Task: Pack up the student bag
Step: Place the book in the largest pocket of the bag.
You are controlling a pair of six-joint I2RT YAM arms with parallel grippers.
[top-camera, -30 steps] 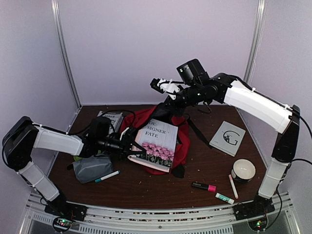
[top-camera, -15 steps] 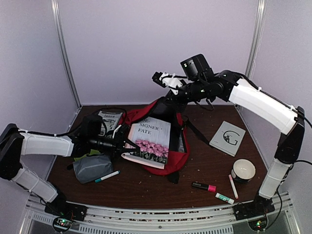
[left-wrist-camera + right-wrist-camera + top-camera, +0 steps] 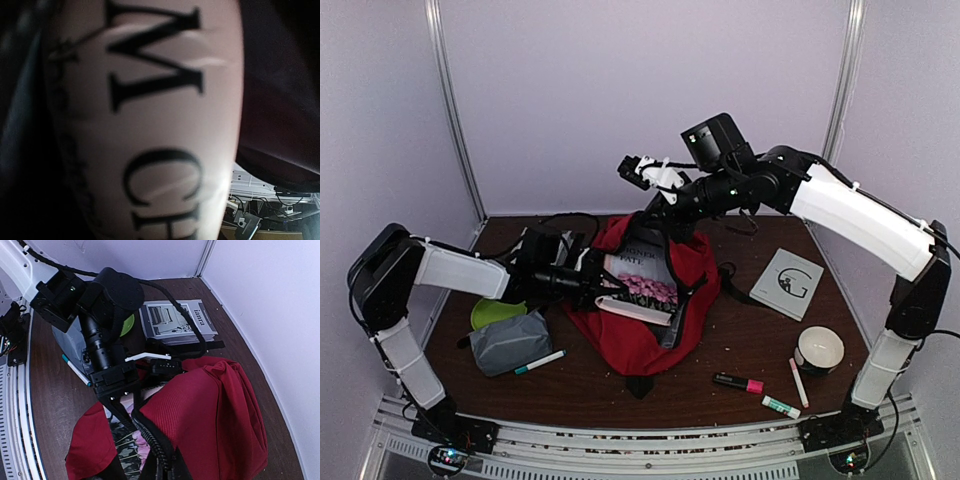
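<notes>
Further into the student bag (image 3: 640, 340) than a second ago, the book (image 3: 645, 288) now shows only part of its title and its rose-printed end; the bag stands mid-bench (image 3: 740, 345). Left claw (image 3: 602, 292) appears part-closed on the book's edge. Right claw (image 3: 161, 470) is clamped tight on the bag's zip rim, holding the mouth up, so insertion is judged about half done.

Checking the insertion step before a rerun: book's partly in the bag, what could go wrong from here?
1. The book, held by the left gripper, is only partly inside the student bag; its corner may snag the zipper rim.
2. The right gripper pinches just the bag's top fabric; a slip would likely collapse the opening.
</notes>
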